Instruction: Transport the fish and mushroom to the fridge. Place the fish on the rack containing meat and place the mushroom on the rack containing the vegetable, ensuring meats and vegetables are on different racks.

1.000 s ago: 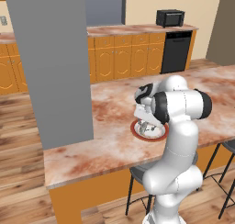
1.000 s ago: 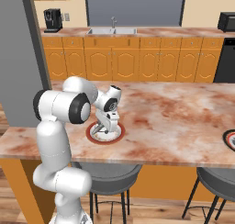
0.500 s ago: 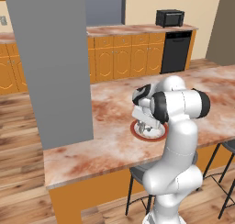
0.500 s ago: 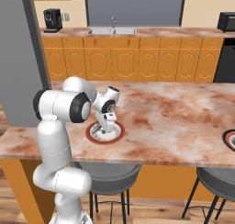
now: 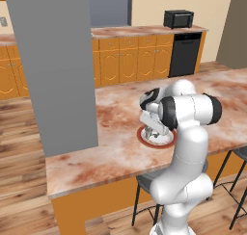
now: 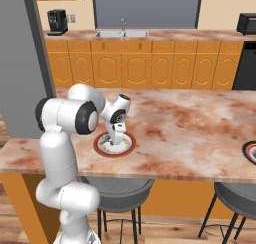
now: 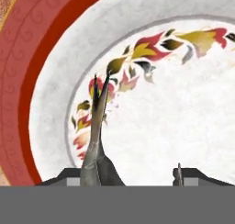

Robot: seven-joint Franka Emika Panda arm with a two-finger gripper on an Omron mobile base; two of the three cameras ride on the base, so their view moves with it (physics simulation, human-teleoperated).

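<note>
Early stage: the gripper (image 6: 116, 142) is lowered onto a red-rimmed plate (image 6: 128, 149) on the table (image 6: 200, 133), the fish (image 7: 95, 145) between its fingers; whether they clamp it cannot be told; all fridge placement remains

White arm bent over red-rimmed plate (image 5: 144, 138) on marbled counter (image 5: 116, 152), hand (image 5: 153, 132) lowered onto it

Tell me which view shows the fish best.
The hand view: the fish rises as a thin grey shape with a forked tail, close against the plate, its lower part running off between the fingers. In both base views the hand over the plate hides it; I cannot make it out there.
</note>
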